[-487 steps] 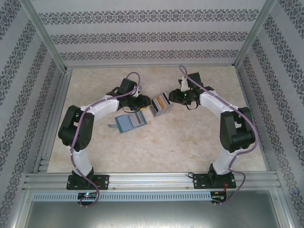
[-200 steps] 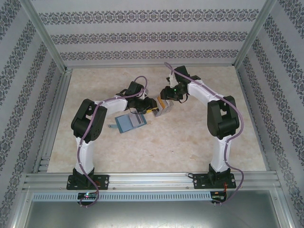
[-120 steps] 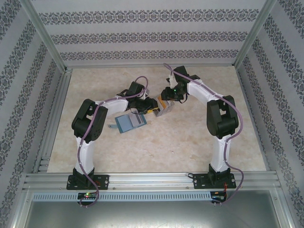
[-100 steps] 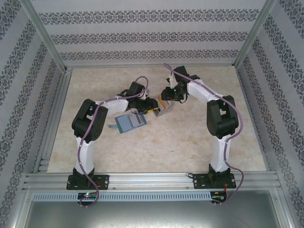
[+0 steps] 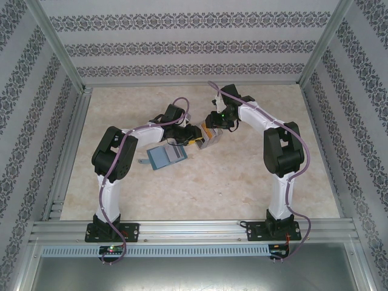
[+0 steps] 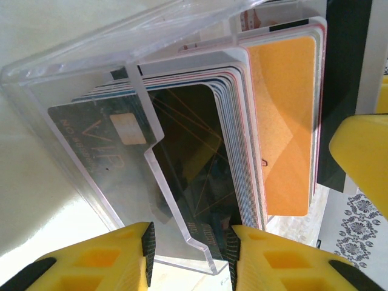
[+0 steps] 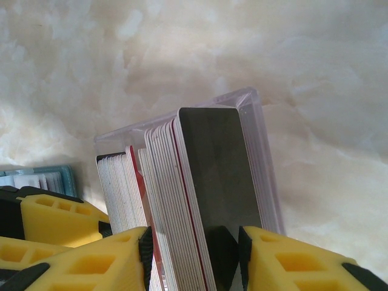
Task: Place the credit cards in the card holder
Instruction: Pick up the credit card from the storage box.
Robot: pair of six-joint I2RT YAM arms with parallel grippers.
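Note:
The credit cards [image 6: 285, 121] stand packed on edge in a clear slanted tray [image 5: 210, 139], an orange one in the middle, dark ones at one end and a grey one [image 7: 215, 163] at the other. My left gripper [image 6: 190, 254] is closed across the tray's [image 6: 73, 66] low end, one pad on its outer wall and the other against the card stack. From above, my right gripper [image 7: 194, 254] is part open over a thick bunch of the cards, with the grey one outermost. The teal card holder [image 5: 167, 156] lies open on the table just left of the tray, apart from both grippers.
Both grippers [image 5: 195, 134] [image 5: 212, 125] crowd the tray at mid-table. The other arm's yellow finger [image 7: 54, 215] sits close beside the cards, with a strip of the teal holder [image 7: 54, 179] behind it. Patterned walls and metal rails [image 5: 66, 145] bound the marble tabletop.
Since the earliest frame the left arm has reached right to the tray and the right gripper has swung left and down onto the cards. Over the last second nothing has visibly moved.

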